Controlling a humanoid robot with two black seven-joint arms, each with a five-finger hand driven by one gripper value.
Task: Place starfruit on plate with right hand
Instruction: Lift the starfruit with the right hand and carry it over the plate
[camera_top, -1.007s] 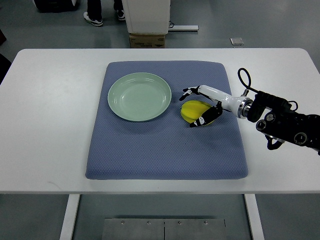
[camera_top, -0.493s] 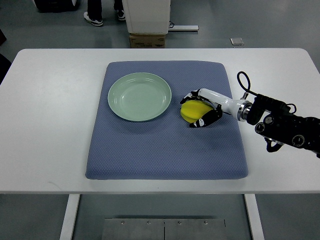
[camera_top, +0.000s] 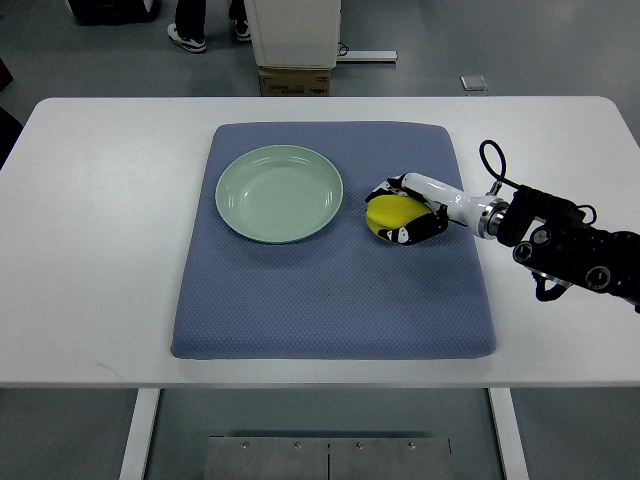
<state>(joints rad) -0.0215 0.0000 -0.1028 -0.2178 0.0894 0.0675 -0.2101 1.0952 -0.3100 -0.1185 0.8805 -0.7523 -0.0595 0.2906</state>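
A white table with rounded corners fills most of the top view, standing on white legs that show below its near edge. A grey metal plate with small screws lies on the floor between the legs. The floor is smooth grey-blue and evenly lit. Beyond the far edge of the table stands a white cabinet with a cardboard box at its foot. A small square floor outlet sits to the right. A person's shoes show at the top edge.

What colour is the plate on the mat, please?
The plate is pale green, seen clearly in the top view.
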